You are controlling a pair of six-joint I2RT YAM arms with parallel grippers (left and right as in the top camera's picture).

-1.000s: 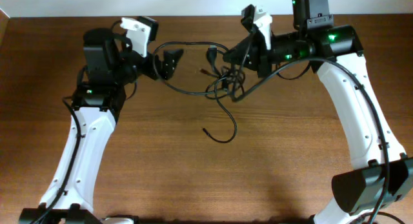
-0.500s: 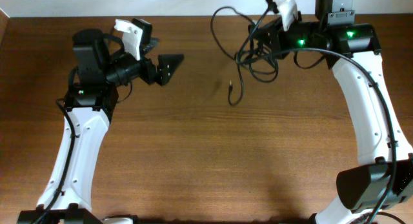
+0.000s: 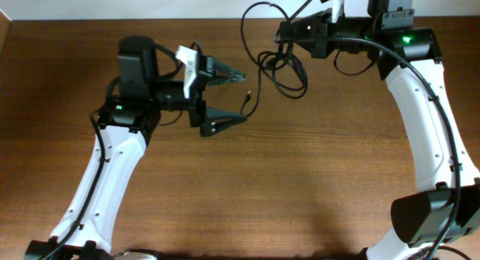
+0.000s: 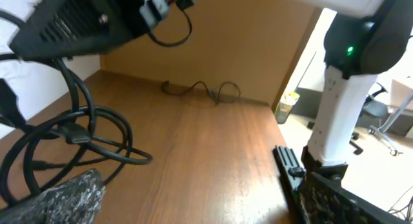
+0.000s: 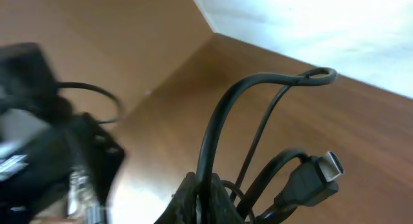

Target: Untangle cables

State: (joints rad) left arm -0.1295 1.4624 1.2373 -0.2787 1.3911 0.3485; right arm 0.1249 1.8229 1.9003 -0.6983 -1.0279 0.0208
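From above, your right gripper [image 3: 291, 34] is pinched shut on the cables [image 3: 283, 69], up at 12 o'clock on the table [image 3: 300, 185]. The bunch hangs from it toward 7 o'clock. Your left gripper [image 3: 241, 97] is spread wide, and one loose end dangles between its fingertips.

In your left wrist view, the loops lie at 9 o'clock, by one finger [image 4: 64, 198].

In your right wrist view, the cords stick up from the pinch at 6 o'clock, with a plug [image 5: 321, 169] at 4 o'clock.

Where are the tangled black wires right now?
Overhead, the bunch of thin black cables hangs from the right gripper at the wooden table's far edge, one end beside the left gripper.
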